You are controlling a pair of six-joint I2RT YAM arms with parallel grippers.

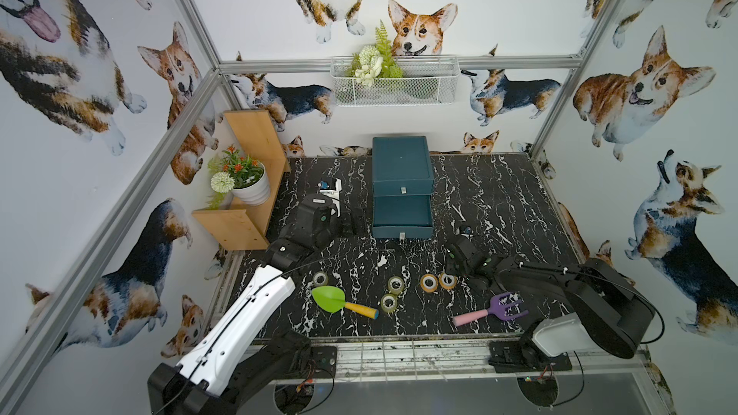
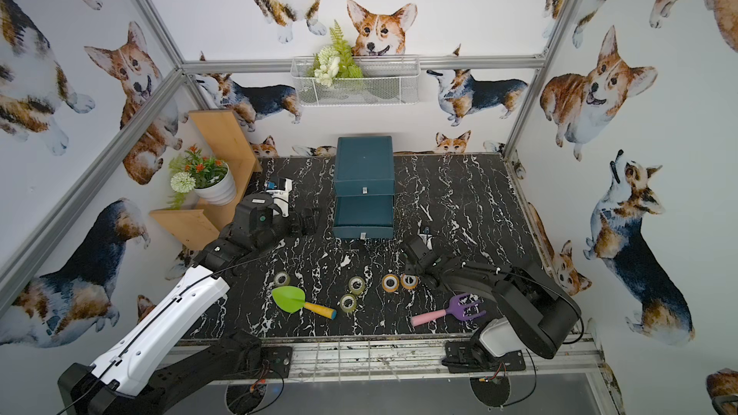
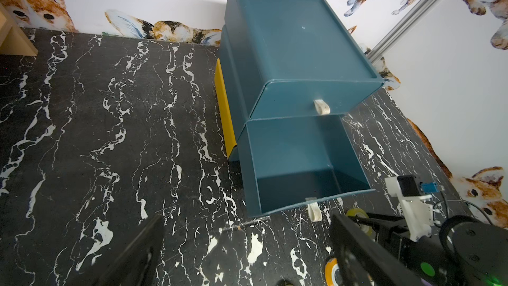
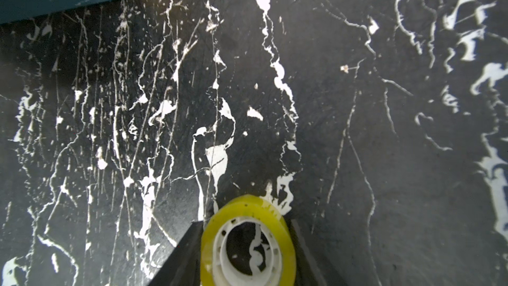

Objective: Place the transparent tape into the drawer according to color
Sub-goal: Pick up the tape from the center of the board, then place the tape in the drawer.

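Tape rolls (image 1: 395, 283) — five lie loose; right end effector (image 4: 245, 224) clamps yellow roll (image 4: 210, 246), left end effector (image 3: 244, 224) wide.

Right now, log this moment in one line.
right gripper: shut on yellow tape roll | left gripper: open | drawer: open, empty | table: five rolls

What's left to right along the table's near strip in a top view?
green shovel → nearer greenish tape roll → orange tape roll → second orange tape roll → purple fork

Yellow-green tape roll (image 4: 247, 206); teal drawer unit (image 1: 402, 161); black tabletop (image 1: 499, 201), white marble veins; green scoop (image 1: 327, 298); purple-and-pink fork (image 1: 507, 307).
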